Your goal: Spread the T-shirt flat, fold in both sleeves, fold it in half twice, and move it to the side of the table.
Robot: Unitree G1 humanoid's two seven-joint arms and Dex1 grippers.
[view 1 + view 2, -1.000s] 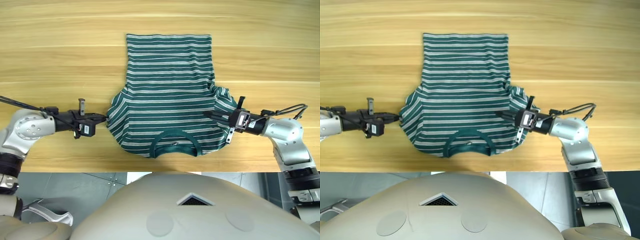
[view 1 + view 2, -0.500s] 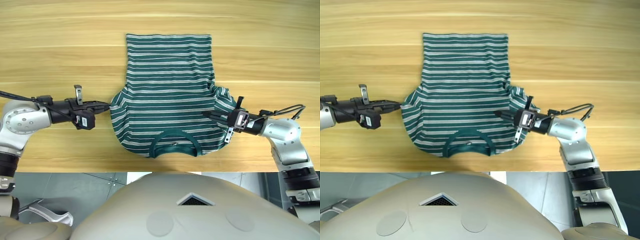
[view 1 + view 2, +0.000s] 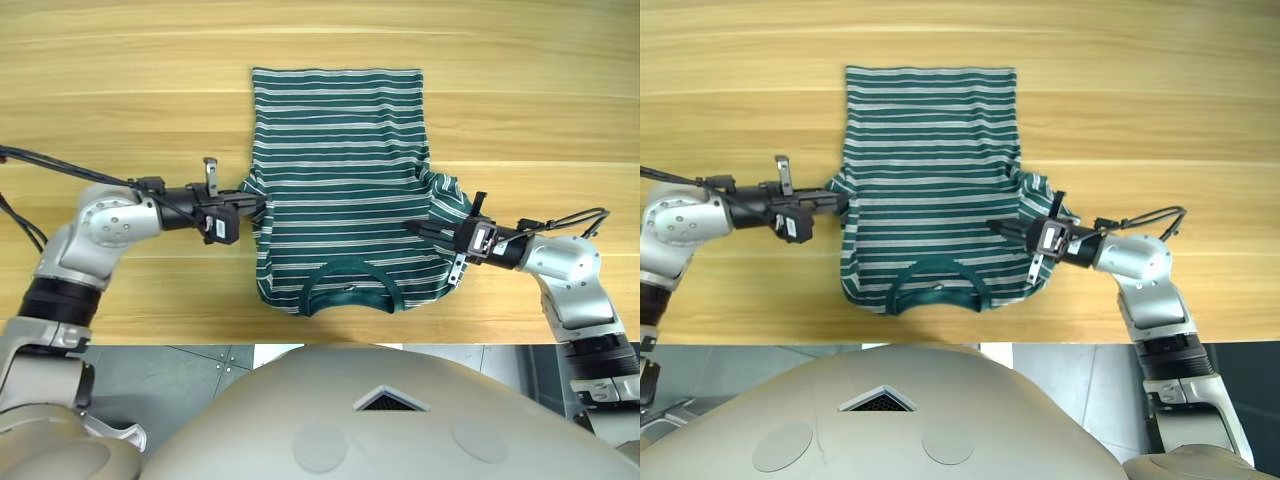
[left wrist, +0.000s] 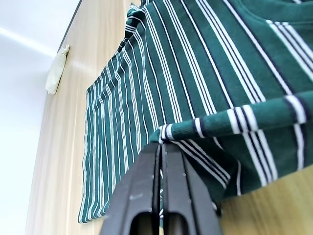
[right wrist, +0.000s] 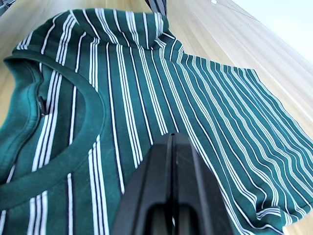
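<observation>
Nearest the robot's edge of the wooden table, the ribbed collar of the green, white-striped T-shirt lies facing up, with the shirt stretching away from it along the middle of the tabletop. Just beyond the collar, on the robot's right, the right gripper rests low over the shoulder area, its two black fingers pressed together with the tip over the striped cloth; whether any fabric is caught between them cannot be told. Beside that arm the right sleeve sits bunched and rumpled, bulging out past the shirt's side. A little farther out on the other side, the left gripper is clamped on the banded edge of the left sleeve, the fingers closed tight on the fabric and holding it drawn in over the shirt's body, so that this side of the shirt runs nearly straight. At the far end the hem lies flat and square across the table.
</observation>
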